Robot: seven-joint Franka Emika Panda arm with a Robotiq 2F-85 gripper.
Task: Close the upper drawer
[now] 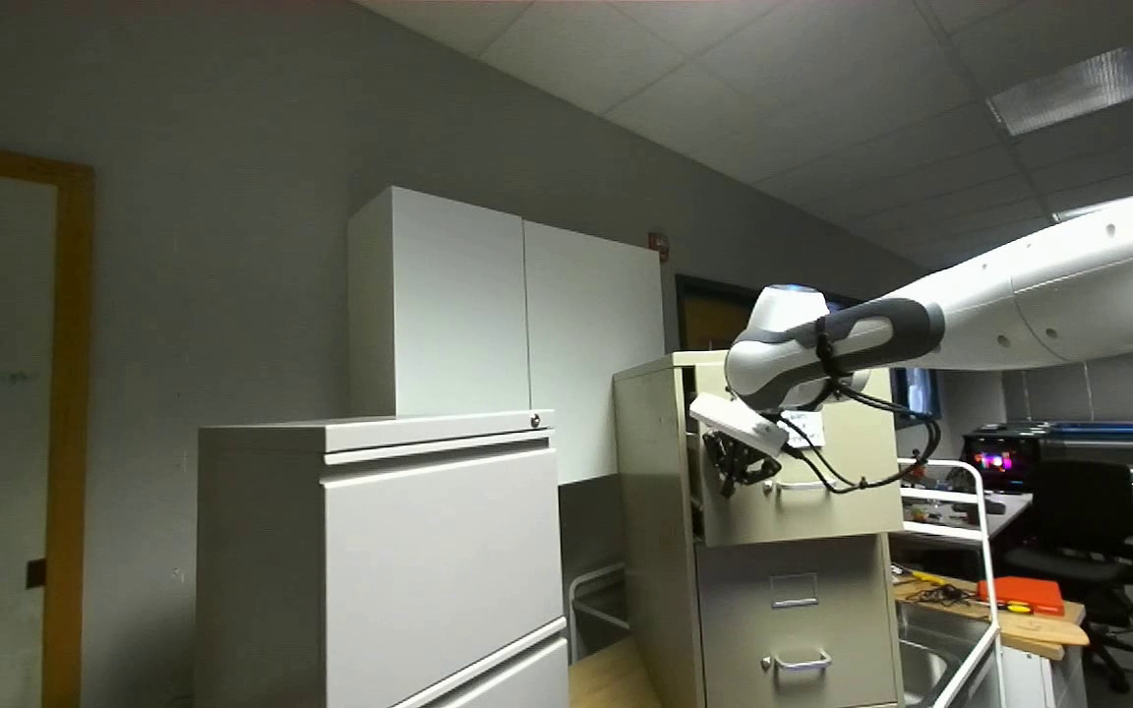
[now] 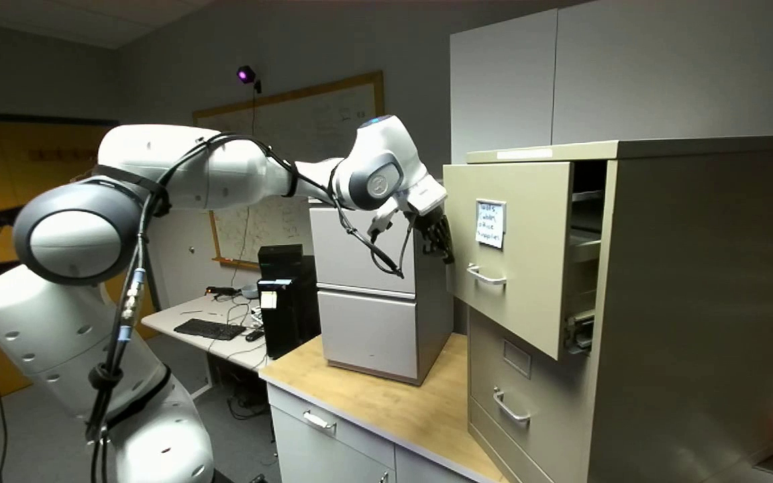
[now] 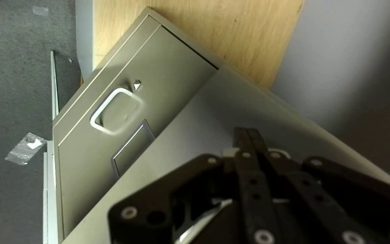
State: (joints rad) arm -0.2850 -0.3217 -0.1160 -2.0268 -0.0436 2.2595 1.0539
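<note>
Evidently not closed yet: flat-fronted beige metal upper drawer (image 2: 527,261) juts partway out, right of ctr in both exterior views. Black two-finger gripper (image 3: 248,134), lower right of wrist view, has fingers pressed together, nothing held. Step in hand prob. = pushing; next move likely needs a steady shove straight back into narrow beige filing cabinet (image 2: 688,302). Can't tell if fingertips touch the front; drawer's inside mostly hidden, writing on white paper label (image 2: 490,223) illegible.

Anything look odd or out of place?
The beige metal upper drawer sticks out past the closed beige drawer below; in the wrist view, a shiny translucent scrap lies like litter on the dark grey carpet.
</note>
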